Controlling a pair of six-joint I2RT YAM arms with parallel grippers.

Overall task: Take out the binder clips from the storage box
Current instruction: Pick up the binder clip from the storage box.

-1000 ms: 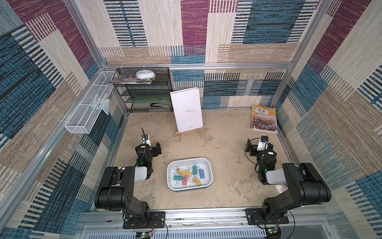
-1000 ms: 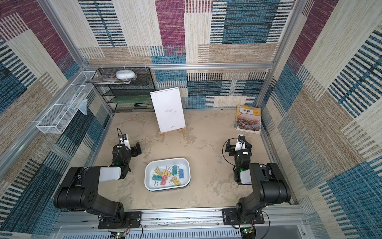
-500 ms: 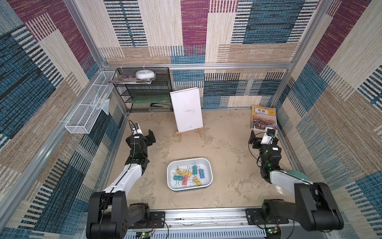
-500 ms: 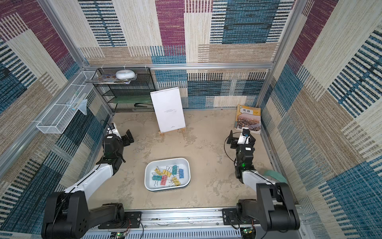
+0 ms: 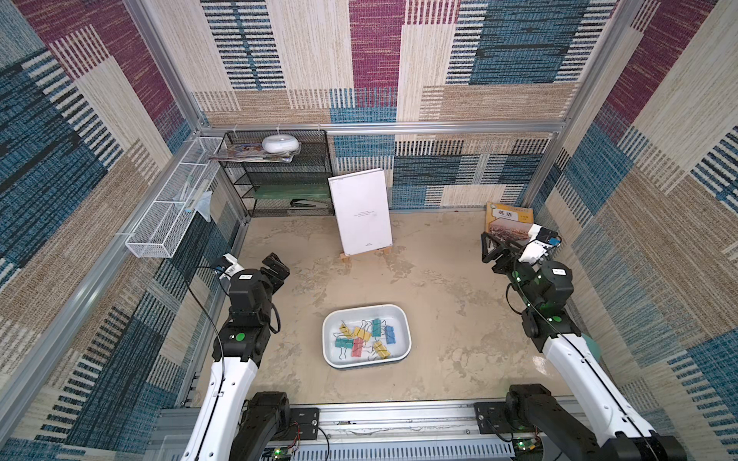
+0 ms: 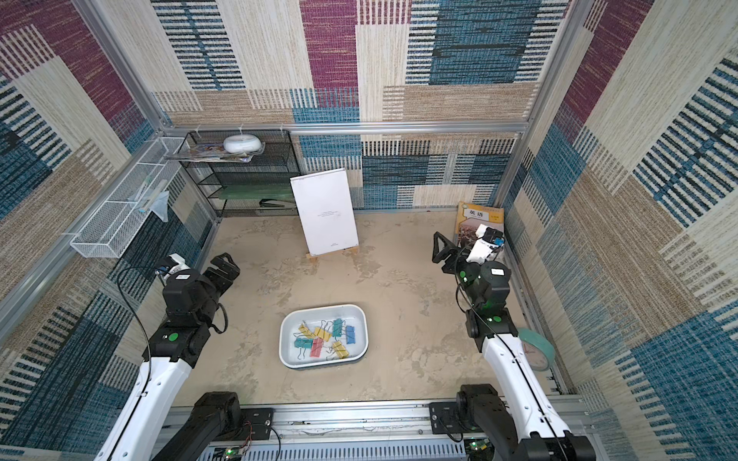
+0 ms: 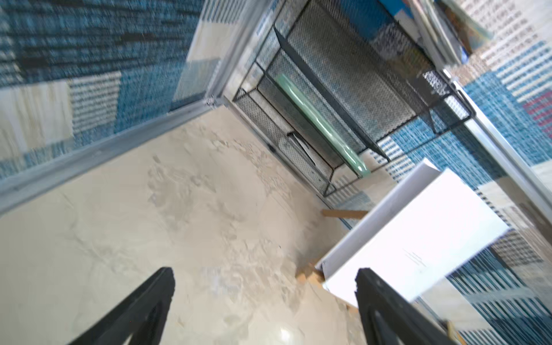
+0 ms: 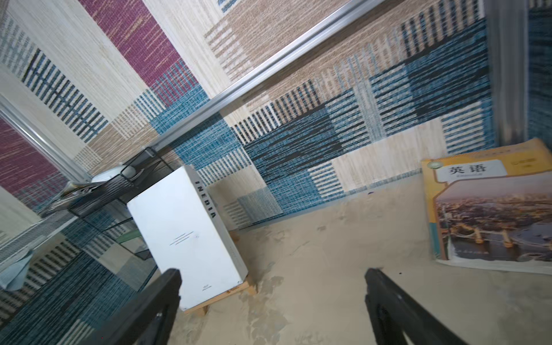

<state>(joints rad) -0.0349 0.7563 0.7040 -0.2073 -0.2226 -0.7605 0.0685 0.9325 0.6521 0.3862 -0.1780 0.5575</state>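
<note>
The white storage box (image 5: 364, 307) (image 6: 320, 310) sits on the sandy floor at front centre. Several binder clips (image 5: 362, 333) (image 6: 322, 333) in yellow, blue, teal and pink lie inside it. My left gripper (image 5: 276, 272) (image 6: 226, 268) hangs raised to the left of the box and farther back, with its jaws open and empty (image 7: 265, 273). My right gripper (image 5: 489, 248) (image 6: 441, 250) hangs raised at the right, near the textbook, also open and empty (image 8: 273, 272). The box and clips are out of both wrist views.
A black mesh rack (image 5: 279, 175) stands at the back left. A white board on a wooden stand (image 5: 361, 211) is at back centre, and a textbook (image 5: 507, 223) leans at the back right. A white wire basket (image 5: 167, 215) hangs on the left wall. A teal tape roll (image 6: 537, 351) lies behind the right arm.
Both arms have unfolded and lifted from a low tucked pose. The left gripper has moved slightly left. The right gripper has moved back toward the textbook. Both stay open.
</note>
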